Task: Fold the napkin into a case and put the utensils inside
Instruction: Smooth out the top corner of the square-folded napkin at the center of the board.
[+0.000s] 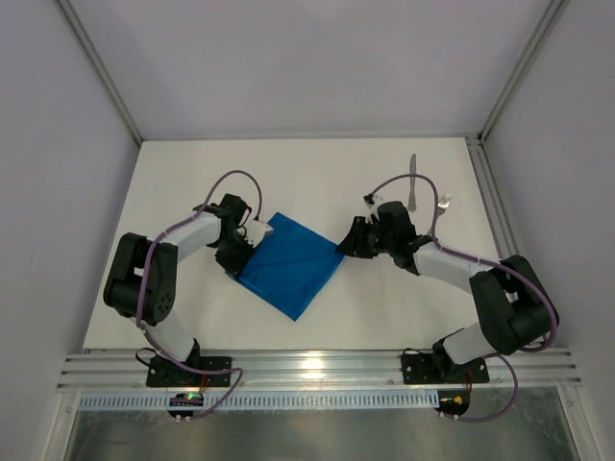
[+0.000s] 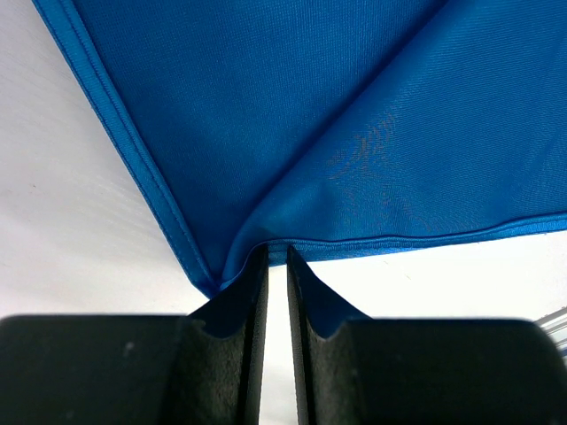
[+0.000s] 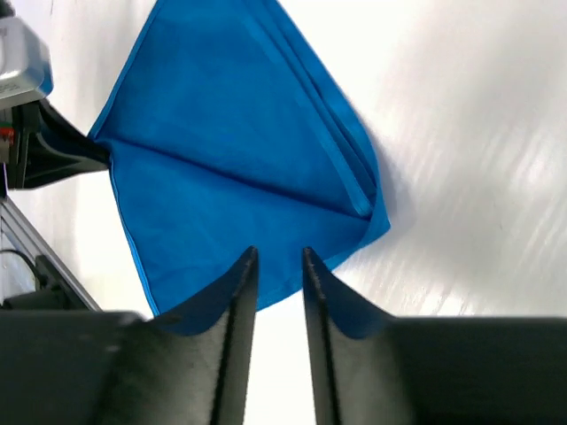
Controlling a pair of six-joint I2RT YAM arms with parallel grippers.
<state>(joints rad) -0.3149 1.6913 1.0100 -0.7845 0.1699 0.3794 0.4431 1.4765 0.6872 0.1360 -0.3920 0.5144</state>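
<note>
The bright blue napkin [image 1: 288,267] lies folded into a rough square on the white table, between the two arms. My left gripper [image 1: 252,233] sits at its left corner. In the left wrist view the jaws [image 2: 278,252] are almost together, pinching the napkin's [image 2: 310,115] hem at their tips, and a crease runs out from them. My right gripper [image 1: 344,245] hovers at the napkin's right corner. Its jaws [image 3: 279,255] stand slightly apart over the napkin's [image 3: 230,177] edge, gripping nothing. The utensils lie behind the right arm: a knife [image 1: 412,181] and a fork [image 1: 442,206].
The white table [image 1: 192,173] is boxed in by grey walls and metal frame posts. An aluminium rail [image 1: 317,370] carrying both arm bases runs along the near edge. The left gripper [image 3: 53,159] shows at the far side of the right wrist view.
</note>
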